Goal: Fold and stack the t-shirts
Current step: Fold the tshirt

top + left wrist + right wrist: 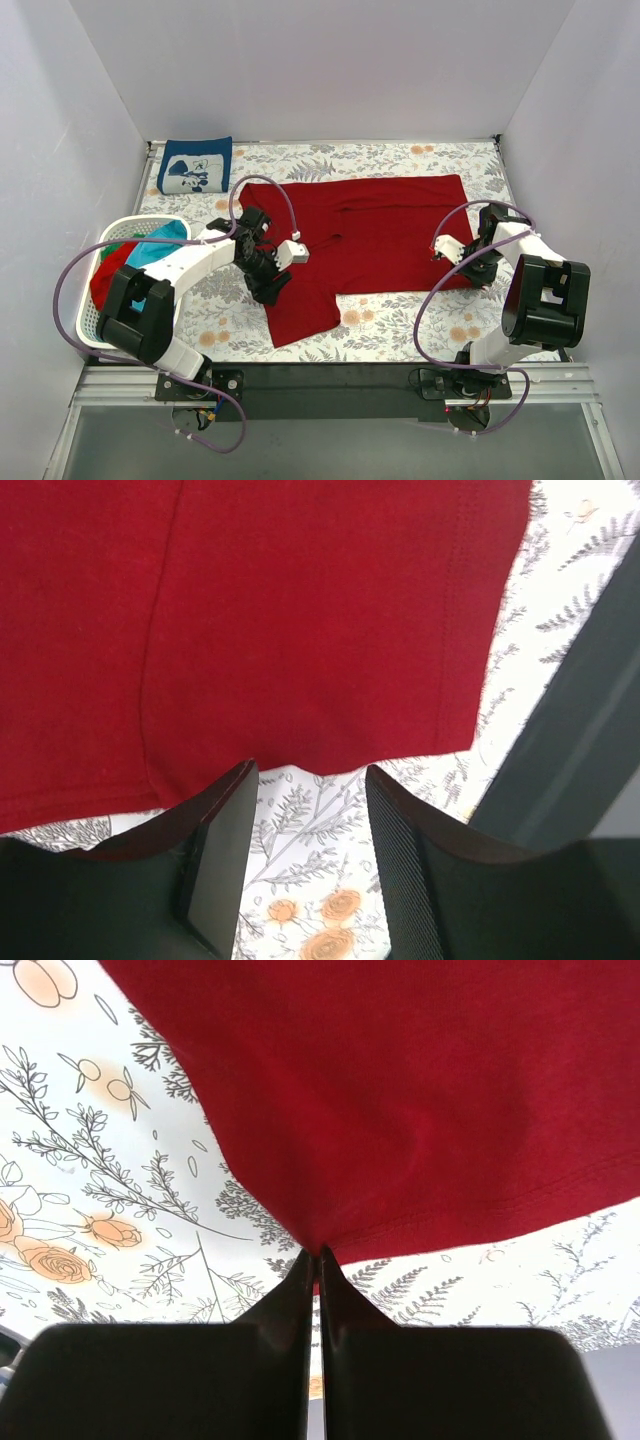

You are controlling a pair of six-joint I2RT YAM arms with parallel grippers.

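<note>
Dark red t-shirt [385,235] looks light and floppy, so grab corners. Right gripper [317,1258] is pinched tight on its near-right corner. Left gripper [308,815] has its jaws apart at the near-left edge.

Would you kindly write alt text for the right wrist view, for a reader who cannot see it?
The right hand, its two dark fingers closed together, pinches the edge of a dark red t-shirt, which puckers toward the grip. The shirt fills the upper part of the view, and a white floral tablecloth lies beneath it.
</note>
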